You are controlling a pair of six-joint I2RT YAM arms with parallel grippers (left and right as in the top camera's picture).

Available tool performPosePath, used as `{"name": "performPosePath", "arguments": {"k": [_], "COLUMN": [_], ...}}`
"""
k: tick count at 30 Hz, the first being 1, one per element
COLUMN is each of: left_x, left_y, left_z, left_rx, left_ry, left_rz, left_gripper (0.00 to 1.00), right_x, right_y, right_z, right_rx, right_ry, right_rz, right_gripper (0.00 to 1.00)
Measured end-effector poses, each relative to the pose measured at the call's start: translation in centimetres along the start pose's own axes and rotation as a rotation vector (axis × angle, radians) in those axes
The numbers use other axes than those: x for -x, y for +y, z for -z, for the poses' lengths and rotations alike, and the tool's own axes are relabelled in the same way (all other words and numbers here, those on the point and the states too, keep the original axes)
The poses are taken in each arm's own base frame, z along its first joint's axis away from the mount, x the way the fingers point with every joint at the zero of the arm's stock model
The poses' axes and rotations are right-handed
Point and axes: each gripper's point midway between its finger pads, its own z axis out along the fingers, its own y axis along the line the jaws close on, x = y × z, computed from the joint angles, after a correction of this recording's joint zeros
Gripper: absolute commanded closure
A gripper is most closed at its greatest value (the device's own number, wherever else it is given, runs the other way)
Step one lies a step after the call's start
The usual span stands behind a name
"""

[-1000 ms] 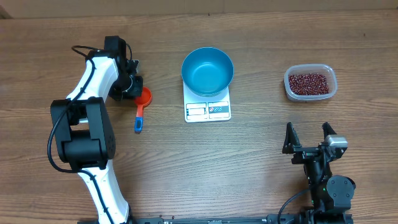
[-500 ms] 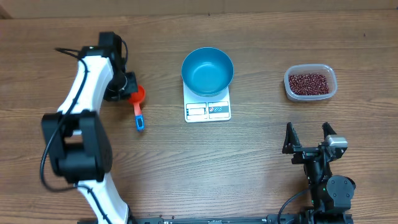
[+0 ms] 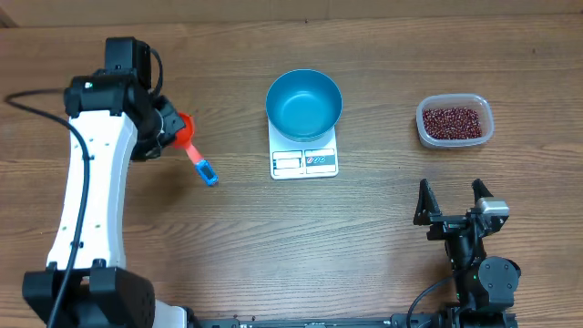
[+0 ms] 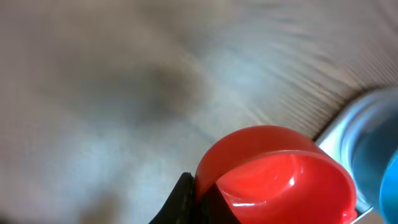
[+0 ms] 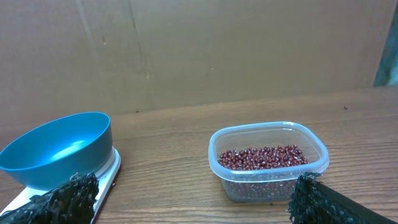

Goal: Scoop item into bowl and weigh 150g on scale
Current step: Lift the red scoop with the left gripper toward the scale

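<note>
Beans: dark red-brown, loose, all lying in the clear tub toward 2 o'clock on your table. None are in the bowl. They have not moved in the last second.

Bowl: blue, empty, seated on the scale at 12 o'clock of table centre. Neither has moved.

Scoop: red cup, blue handle. This is the item that changed. A second ago it lay at 9 o'clock of the scale with its handle pointing to 6 o'clock. Now the cup sits further out toward 10 o'clock and the handle slants to 5 o'clock. The left wrist view shows no beans on the cup, and the table beneath it is blurred. You may judge it lifted clear.

Left gripper: clenched on the scoop at its cup end. Its arm has swung outward since a second ago.

Right gripper: fingers spread wide, grasping nothing, parked at 5 o'clock, unmoved.

Meaning for your task: the pick-up looks done, but scooping and weighing have not begun. The scoop now stands on the far side of the scale from the beans, so you must carry it across toward 3 o'clock to reach the tub.
</note>
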Motion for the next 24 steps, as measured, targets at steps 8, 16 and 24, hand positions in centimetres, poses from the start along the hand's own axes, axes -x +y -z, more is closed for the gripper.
{"name": "performPosePath", "arguments": {"k": [8, 16, 24], "left_x": [-2.6, -5.9, -8.9], "left_y": [2.4, 0.2, -2.9], "left_z": [1.3, 1.7, 2.0], "left_rx": [0.109, 0.126, 0.107], "left_ry": [0.045, 0.108, 0.129], "left_rz": [0.452, 0.590, 0.564], "left_gripper": [0.96, 0.96, 0.96], "right_x": [0.0, 0.0, 0.0], "right_y": [0.0, 0.0, 0.0], "right_z": [0.0, 0.0, 0.0], "right_rx": [-0.001, 0.000, 0.000], "right_ry": [0.000, 0.000, 0.000], "right_rz": [0.000, 0.000, 0.000], "right_gripper": [0.00, 0.00, 0.00]}}
